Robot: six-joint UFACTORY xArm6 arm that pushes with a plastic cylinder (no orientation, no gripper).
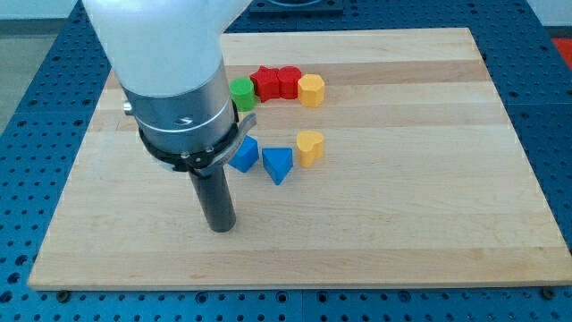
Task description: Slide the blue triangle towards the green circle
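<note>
The blue triangle point(278, 165) lies near the middle of the wooden board point(402, 179). The green circle point(241, 92) sits above it toward the view's top, partly hidden by the arm's body. My tip point(222, 226) rests on the board below and to the left of the blue triangle, a short gap apart from it. A second blue block point(244, 154) lies just left of the triangle, its left side hidden by the arm.
A red star-like block point(265, 83) and a red block point(288, 82) sit right of the green circle, then a yellow block point(311, 90). Another yellow block point(309, 147) lies right of the blue triangle. The blue perforated table point(27, 107) surrounds the board.
</note>
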